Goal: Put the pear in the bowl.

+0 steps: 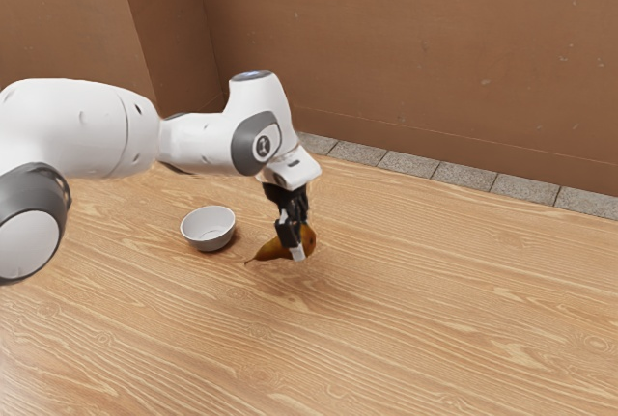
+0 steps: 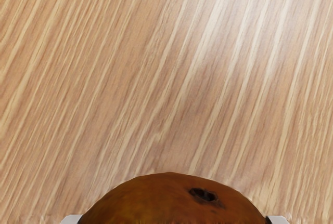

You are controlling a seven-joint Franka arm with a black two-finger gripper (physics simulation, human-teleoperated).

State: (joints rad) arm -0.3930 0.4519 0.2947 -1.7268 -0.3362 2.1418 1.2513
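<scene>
Wrist view, nearest first: pear (image 2: 171,206) low under our hand, its fat end with the dark pit showing, a pale tip of the fingers (image 2: 71,219) against each flank. We read the gripper (image 1: 300,245) as closed on it, the two sides parted by just the pear's girth. Exterior view agrees: pear on its side, fat end in the grip, stem pointing to the exterior view's left. It sits at or very near the table (image 1: 406,339); whether there is a sliver of air beneath, we cannot tell.

A little beyond: white bowl (image 1: 206,236), upright, near the pear but apart from it, on the stem side. Both are well in from the table's far edge (image 1: 463,187).

Farther off, past that edge, a strip of grey stone (image 1: 468,176), then the brown wall (image 1: 435,69).

Progress, our judgement: reach and grasp done, roughly the halfway mark. Left to do: raise the pear above the bowl's rim, carry it across, lower, let go. The dangling stem end could catch the rim, so we would want good height before crossing.
</scene>
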